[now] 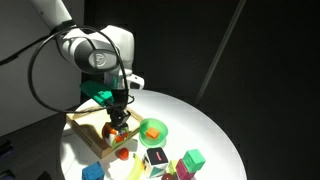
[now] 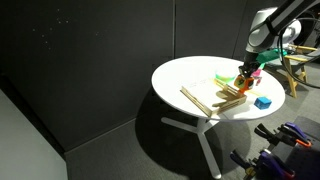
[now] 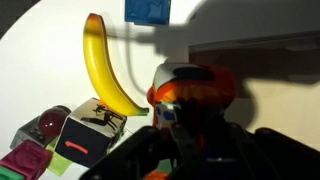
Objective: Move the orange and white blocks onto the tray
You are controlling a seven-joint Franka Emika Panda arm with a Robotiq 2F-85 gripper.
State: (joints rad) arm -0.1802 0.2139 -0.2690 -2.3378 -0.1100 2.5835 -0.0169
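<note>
Orange block (image 1: 118,124): an orange thing, taken to be this block, was held off the tabletop (image 1: 215,135). In the wrist view it was seen blurred and close, right in front of the camera (image 3: 190,92).
Fingers (image 1: 120,106): they were drawn narrow and clamped on the orange block from above, pointing straight down.
Key relation: the block was hung at the end of the tray (image 1: 88,128) nearest the green dish (image 1: 153,130). Most of the tray was spread away from the fingers on the side opposite the dish. In an exterior view the fingers (image 2: 247,76) were likewise placed at one end of the tray (image 2: 212,98).
Over or beside: whether the block was inside the raised rim or just outside it could not be told.
Judged need: a short shift toward the tray's middle, away from the dish, was judged safer before any lowering and release.
Long axis: none is offered by a cube, so only position over the tray was judged to matter, not turning.
White block (image 1: 155,158): it was set on the tabletop, well apart from the tray, among other coloured blocks. In the wrist view it was found to the lower left of the fingers (image 3: 90,132), just past the lower end of the banana (image 3: 100,65).
Task state: neither block was seen resting on the tray, and the white block was not yet touched.
</note>
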